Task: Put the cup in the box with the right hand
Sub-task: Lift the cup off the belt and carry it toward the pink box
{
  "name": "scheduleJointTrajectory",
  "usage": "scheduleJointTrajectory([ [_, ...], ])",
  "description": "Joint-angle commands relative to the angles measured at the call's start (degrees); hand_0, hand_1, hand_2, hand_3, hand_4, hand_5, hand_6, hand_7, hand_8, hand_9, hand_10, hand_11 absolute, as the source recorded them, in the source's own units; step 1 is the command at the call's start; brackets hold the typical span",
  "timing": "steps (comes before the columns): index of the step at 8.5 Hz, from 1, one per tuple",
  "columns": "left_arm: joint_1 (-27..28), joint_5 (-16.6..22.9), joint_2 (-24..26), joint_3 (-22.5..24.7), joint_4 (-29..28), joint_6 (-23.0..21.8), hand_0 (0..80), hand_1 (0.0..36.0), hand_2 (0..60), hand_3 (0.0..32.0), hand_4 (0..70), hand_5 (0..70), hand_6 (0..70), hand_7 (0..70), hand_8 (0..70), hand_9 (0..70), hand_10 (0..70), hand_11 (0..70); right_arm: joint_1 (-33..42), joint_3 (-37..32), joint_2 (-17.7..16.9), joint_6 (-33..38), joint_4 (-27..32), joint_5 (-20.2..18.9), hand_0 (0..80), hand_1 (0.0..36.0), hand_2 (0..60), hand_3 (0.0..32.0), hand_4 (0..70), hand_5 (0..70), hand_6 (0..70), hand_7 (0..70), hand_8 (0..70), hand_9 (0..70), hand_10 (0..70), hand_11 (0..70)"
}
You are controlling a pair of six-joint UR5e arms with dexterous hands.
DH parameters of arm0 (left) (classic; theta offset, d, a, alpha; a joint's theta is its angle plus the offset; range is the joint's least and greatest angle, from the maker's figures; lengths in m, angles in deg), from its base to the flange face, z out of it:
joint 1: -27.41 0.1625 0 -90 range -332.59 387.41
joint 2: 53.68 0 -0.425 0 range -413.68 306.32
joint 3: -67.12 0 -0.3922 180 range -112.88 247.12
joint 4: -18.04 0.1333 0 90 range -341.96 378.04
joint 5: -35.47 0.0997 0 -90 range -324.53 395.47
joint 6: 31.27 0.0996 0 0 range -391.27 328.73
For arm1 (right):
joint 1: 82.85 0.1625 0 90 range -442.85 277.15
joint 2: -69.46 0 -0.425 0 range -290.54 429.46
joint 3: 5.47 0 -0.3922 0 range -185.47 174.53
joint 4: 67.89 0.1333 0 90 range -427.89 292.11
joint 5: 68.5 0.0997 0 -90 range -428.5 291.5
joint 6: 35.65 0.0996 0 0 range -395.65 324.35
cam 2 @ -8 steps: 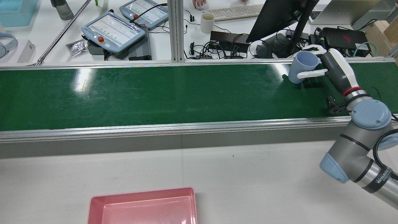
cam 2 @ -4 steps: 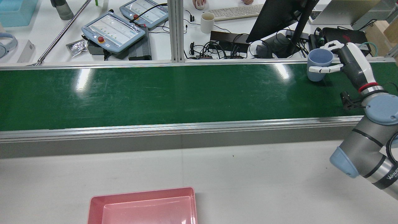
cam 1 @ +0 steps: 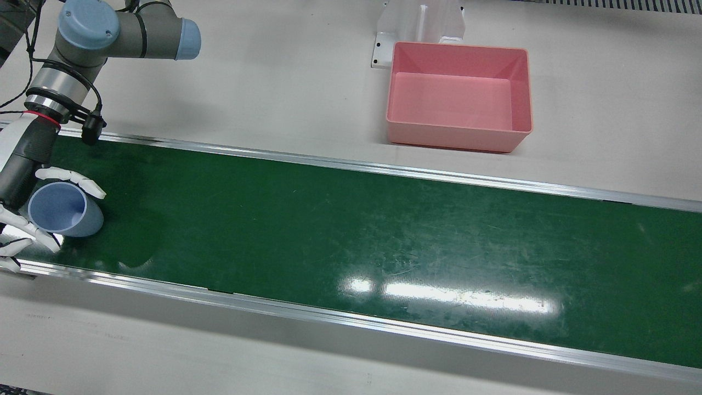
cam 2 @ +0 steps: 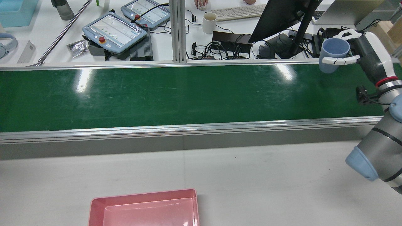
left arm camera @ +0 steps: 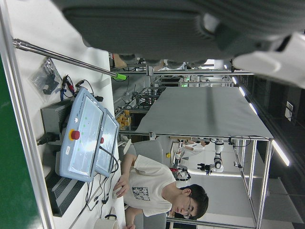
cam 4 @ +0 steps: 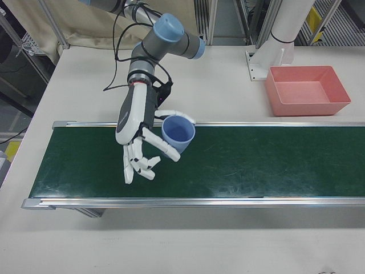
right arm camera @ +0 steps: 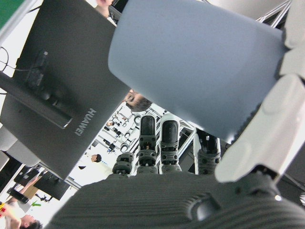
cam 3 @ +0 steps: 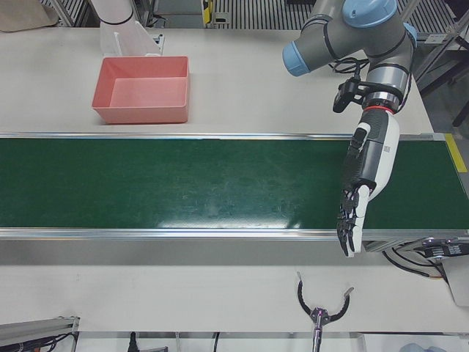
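Blue cup, front view: the cup [cam 1: 64, 209] is at the left end of the green belt [cam 1: 351, 241], its mouth open toward the camera, inside the right hand [cam 1: 30, 206]. White fingers [cam 1: 77, 182] lie on both sides of its wall.
Pink box, front view: the box [cam 1: 459, 96] stands on the white table [cam 1: 274, 82] beyond the belt, well apart from the cup.
Rear view: the right hand [cam 2: 356, 50] holds the cup [cam 2: 334, 55] upright above the far right edge of the belt [cam 2: 176, 97]. One finger [cam 2: 340, 60] crosses the front of the wall and others curl over the back of the rim. Only the far part of the box [cam 2: 144, 208] shows, at the bottom edge.
Left-front view: the left hand [cam 3: 359, 202] hangs over the near edge of the belt [cam 3: 176, 183], fingers straight, pointing down and holding nothing. The box [cam 3: 143, 89] is at the far left.
Right-front view: the right hand [cam 4: 145, 149] grips the cup [cam 4: 178, 134] between thumb and one finger; the other fingers [cam 4: 137, 165] are spread below it. The cup is over the belt [cam 4: 239, 162].
Left hand view: only the dark underside of the hand [left arm camera: 167, 24] shows, with a person [left arm camera: 157, 191] at a desk behind.
Right hand view: the cup [right arm camera: 195, 62] fills the top, pressed by pale fingers [right arm camera: 267, 129].
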Motion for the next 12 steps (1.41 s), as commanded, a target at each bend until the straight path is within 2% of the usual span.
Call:
scheduleJointTrajectory([
  [1, 0.0, 0.1, 0.0, 0.0, 0.0, 0.0, 0.0, 0.0, 0.0, 0.0, 0.0, 0.0, 0.0, 0.0, 0.0, 0.0, 0.0, 0.0, -1.3, 14.8, 1.2, -0.8, -6.0, -9.3, 47.3, 14.9, 48.4, 0.0, 70.0, 0.6, 16.9, 70.0, 17.7, 36.6, 6.7, 8.7],
  [2, 0.0, 0.0, 0.0, 0.0, 0.1, 0.0, 0.0, 0.0, 0.0, 0.0, 0.0, 0.0, 0.0, 0.0, 0.0, 0.0, 0.0, 0.0, -3.3, 14.9, 4.5, -0.9, -6.0, -13.5, 48.3, 12.7, 39.8, 0.0, 70.0, 0.6, 17.6, 70.0, 17.9, 37.9, 7.8, 10.3],
  [3, 0.0, 0.0, 0.0, 0.1, 0.1, 0.0, 0.0, 0.0, 0.0, 0.0, 0.0, 0.0, 0.0, 0.0, 0.0, 0.0, 0.0, 0.0, -6.3, 15.2, 7.4, -2.2, -6.0, -15.1, 48.9, 10.1, 31.3, 0.0, 70.0, 0.7, 18.7, 70.0, 18.7, 40.1, 9.1, 12.1],
  [4, 0.0, 0.1, 0.0, 0.1, 0.1, 0.0, 0.0, 0.0, 0.0, 0.0, 0.0, 0.0, 0.0, 0.0, 0.0, 0.0, 0.0, 0.0, -11.7, 17.2, 8.8, -5.8, -6.0, -14.6, 49.5, 7.1, 21.8, 0.0, 70.0, 0.7, 20.0, 70.0, 20.1, 42.5, 10.4, 13.9],
  [5, 0.0, 0.1, 0.0, 0.1, 0.1, 0.0, 0.0, 0.0, 0.0, 0.0, 0.0, 0.0, 0.0, 0.0, 0.0, 0.0, 0.0, 0.0, -18.1, 18.3, 10.8, -10.0, -6.2, -13.2, 50.0, 5.9, 17.9, 0.0, 70.0, 0.8, 21.1, 70.0, 20.8, 44.0, 10.6, 14.2],
  [7, 0.0, 0.0, 0.0, 0.2, 0.2, 0.0, 0.0, 0.0, 0.0, 0.0, 0.0, 0.0, 0.0, 0.0, 0.0, 0.0, 0.0, 0.0, -34.5, 21.3, 11.7, -19.1, -6.1, -3.4, 49.9, 5.5, 17.2, 0.0, 70.0, 0.8, 22.9, 70.0, 22.2, 45.8, 10.4, 14.0],
  [9, 0.0, 0.0, 0.0, 0.2, 0.2, 0.0, 0.0, 0.0, 0.0, 0.0, 0.0, 0.0, 0.0, 0.0, 0.0, 0.0, 0.0, 0.0, -48.0, 20.6, 14.4, -28.1, -5.5, 4.5, 49.7, 4.7, 15.2, 0.0, 70.0, 0.6, 22.1, 70.0, 21.7, 45.4, 10.7, 14.4],
  [10, 0.0, 0.1, 0.0, 0.2, 0.1, 0.0, 0.0, 0.0, 0.0, 0.0, 0.0, 0.0, 0.0, 0.0, 0.0, 0.0, 0.0, 0.0, -50.6, 20.5, 14.8, -32.0, -3.5, 7.0, 49.4, 4.7, 16.1, 0.0, 70.0, 0.6, 21.8, 70.0, 21.6, 45.3, 11.0, 14.7],
  [12, 0.0, 0.0, 0.0, 0.1, 0.1, 0.0, 0.0, 0.0, 0.0, 0.0, 0.0, 0.0, 0.0, 0.0, 0.0, 0.0, 0.0, 0.0, -51.7, 17.1, 15.5, -33.2, -0.5, 8.7, 48.8, 5.2, 18.7, 0.0, 70.0, 0.5, 20.8, 70.0, 21.2, 44.3, 11.5, 15.4],
])
